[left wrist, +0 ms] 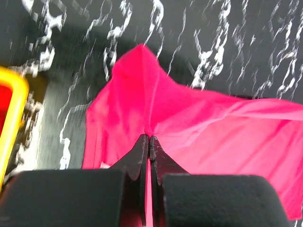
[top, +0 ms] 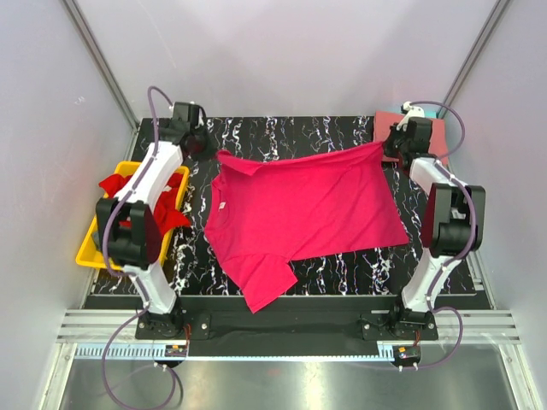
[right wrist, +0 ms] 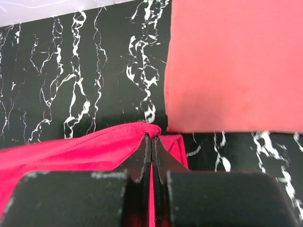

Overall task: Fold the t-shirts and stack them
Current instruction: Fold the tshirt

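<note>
The black, white-veined marble-pattern table (top: 291, 132) stretches out in front of my two bases. Most of its middle is covered by the magenta cloth t-shirt (top: 299, 209). Its far edge is lifted and pulled taut between my two arms, while its lower part lies on the table with one sleeve trailing toward the near edge. Off to my left, the yellow plastic bin (top: 88, 248) sits at the table's side, with the crumpled red cloth shirt (top: 115, 184) spilling over its rim. At the far right corner, the salmon pink shirt (right wrist: 236, 66) lies folded flat, just beside my right wrist. My left gripper (left wrist: 147, 137) has its fingers pressed together, pinching a peak of the magenta shirt's far left corner. My right gripper (right wrist: 152, 137) is likewise clamped tight on a bunched fold at the far right corner, close to the salmon shirt's edge but apart from it.
</note>
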Controlling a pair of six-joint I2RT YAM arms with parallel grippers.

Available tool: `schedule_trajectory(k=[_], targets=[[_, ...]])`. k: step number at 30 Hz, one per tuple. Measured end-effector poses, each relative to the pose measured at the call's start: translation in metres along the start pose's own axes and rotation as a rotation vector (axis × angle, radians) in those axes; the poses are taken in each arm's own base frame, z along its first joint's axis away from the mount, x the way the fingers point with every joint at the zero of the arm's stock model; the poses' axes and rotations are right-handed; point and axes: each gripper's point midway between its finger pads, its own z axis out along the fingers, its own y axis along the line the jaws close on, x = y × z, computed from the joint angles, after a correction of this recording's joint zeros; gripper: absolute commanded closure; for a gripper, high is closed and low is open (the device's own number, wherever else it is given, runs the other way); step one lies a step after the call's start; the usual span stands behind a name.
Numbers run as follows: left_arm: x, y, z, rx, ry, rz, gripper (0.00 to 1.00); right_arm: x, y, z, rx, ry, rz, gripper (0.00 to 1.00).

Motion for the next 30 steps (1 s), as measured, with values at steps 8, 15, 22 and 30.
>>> schedule_trajectory(k=[8, 15, 22, 30], targets=[[0.061, 0.012, -0.038, 0.057, 0.092, -0.041, 1.0, 0.015, -0.01, -0.021, 0.069, 0.016, 0.008, 1.0], [0.11, 0.021, -0.041, 0.063, 0.181, -0.049, 1.0, 0.053, -0.025, -0.026, 0.152, 0.108, 0.051, 0.99], [0.147, 0.028, -0.035, 0.039, 0.262, -0.03, 1.0, 0.07, -0.026, -0.032, 0.174, 0.176, 0.098, 0.98], [0.169, 0.032, -0.031, 0.038, 0.302, -0.013, 0.73, 0.092, -0.033, -0.041, 0.248, 0.307, 0.147, 0.76]])
